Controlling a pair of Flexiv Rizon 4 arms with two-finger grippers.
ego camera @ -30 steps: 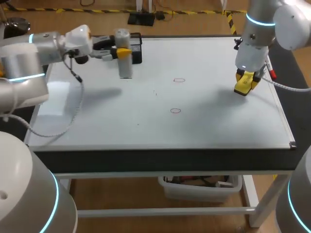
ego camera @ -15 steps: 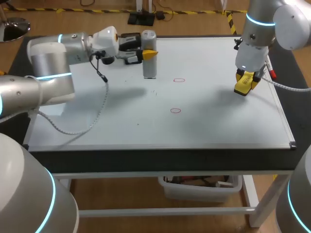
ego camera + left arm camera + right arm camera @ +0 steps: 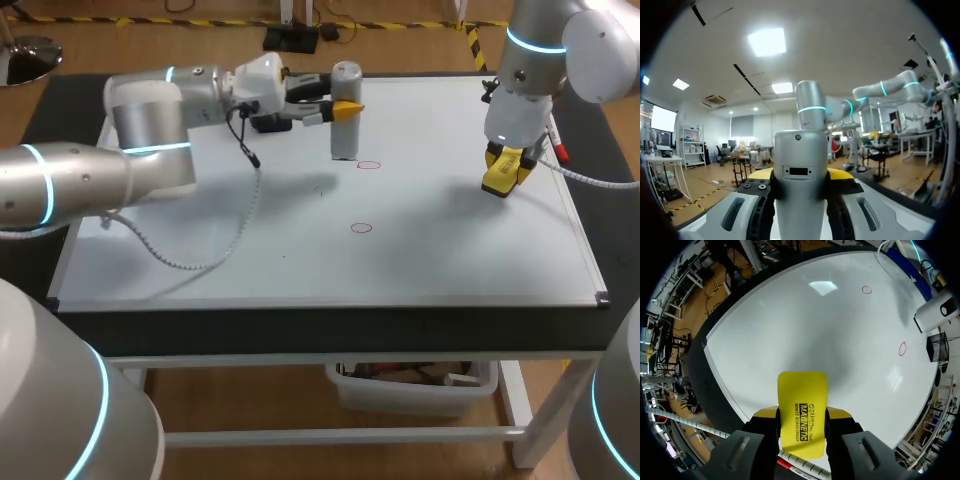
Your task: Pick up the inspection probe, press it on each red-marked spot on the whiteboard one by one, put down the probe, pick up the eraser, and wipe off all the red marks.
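Left gripper (image 3: 346,108) clamps the upright probe (image 3: 345,140), a red mark (image 3: 369,165) just beside its lower end; right gripper (image 3: 801,416) pinches the yellow eraser (image 3: 802,392).

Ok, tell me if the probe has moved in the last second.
Yes. The probe moved right across the whiteboard, to just beside the far red mark.
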